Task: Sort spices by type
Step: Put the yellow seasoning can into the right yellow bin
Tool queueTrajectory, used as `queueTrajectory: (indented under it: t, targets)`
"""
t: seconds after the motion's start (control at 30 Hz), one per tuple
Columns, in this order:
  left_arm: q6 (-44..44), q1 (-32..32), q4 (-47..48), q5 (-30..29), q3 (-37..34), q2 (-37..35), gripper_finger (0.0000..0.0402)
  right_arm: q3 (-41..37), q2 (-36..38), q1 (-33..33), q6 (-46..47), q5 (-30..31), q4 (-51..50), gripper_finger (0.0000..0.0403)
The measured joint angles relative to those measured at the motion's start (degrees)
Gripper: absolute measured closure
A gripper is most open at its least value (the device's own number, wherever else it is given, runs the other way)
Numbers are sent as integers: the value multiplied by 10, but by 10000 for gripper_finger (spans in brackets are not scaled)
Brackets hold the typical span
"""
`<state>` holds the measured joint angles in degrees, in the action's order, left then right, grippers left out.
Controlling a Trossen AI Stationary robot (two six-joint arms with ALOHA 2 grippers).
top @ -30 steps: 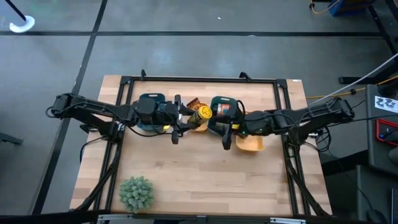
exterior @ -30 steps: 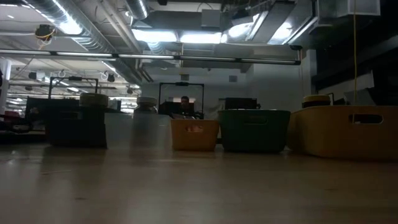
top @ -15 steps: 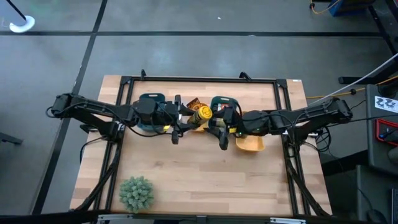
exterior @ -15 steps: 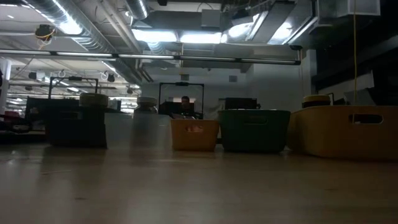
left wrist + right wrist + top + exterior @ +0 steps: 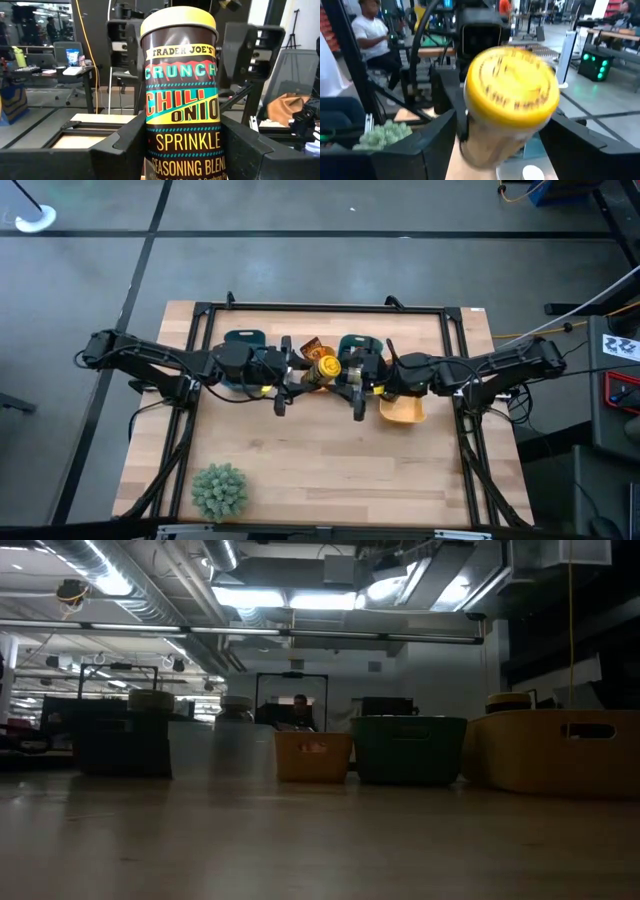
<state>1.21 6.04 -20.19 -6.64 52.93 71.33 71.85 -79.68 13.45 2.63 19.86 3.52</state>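
Note:
A dark spice jar [image 5: 182, 95] with a yellow lid [image 5: 325, 366] and a bright "Chili Onion" label is up in the air over the table's far middle. My left gripper [image 5: 297, 372] is shut on it. My right gripper [image 5: 350, 377] is open, coming from the table's right. Its fingers [image 5: 125, 42] stand on either side of the jar's lid end [image 5: 512, 92]. Whether they touch it I cannot tell. A brown-orange packet [image 5: 310, 345] lies just behind the jar. The low view shows other lidded jars [image 5: 237, 706] in the trays but neither gripper. My left gripper holds the spice jar by the lower half of its body [image 5: 182, 150], pinched between the two fingers [image 5: 120, 150]. The fingers come level from the table's left and lie across the jar. The jar is lifted clear, lid end up.
Two teal trays [image 5: 243, 340] [image 5: 352, 343] sit at the far side behind the grippers. An orange tray [image 5: 404, 411] lies under my right arm. A green bushy plant [image 5: 219, 490] stands at the near left. The near half of the wooden table [image 5: 340, 470] is bare.
My right gripper has risen a little and opened wider, and its fingers flank the lid. My left gripper has kept its hold, and the jar has shifted only slightly.

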Motion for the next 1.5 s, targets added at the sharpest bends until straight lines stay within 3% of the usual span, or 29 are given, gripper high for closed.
queueTrajectory:
  t: [0.37, 0.67, 0.97, 1.5]
  targets:
    - [-5, 3, -1, 0, 0, 0, 210, 0, -44, -7, -51, 0, 91, 138]
    - [-35, 12, 0, 1, 0, 0, 210, 0, -47, -7, -57, -10, 100, 224]
    - [-47, 13, 3, 5, 0, 0, 206, 0, -47, -7, -61, -21, 97, 217]
    - [-27, 4, 85, 6, 0, -28, 168, 12, -19, -7, -57, 50, -2, 216]
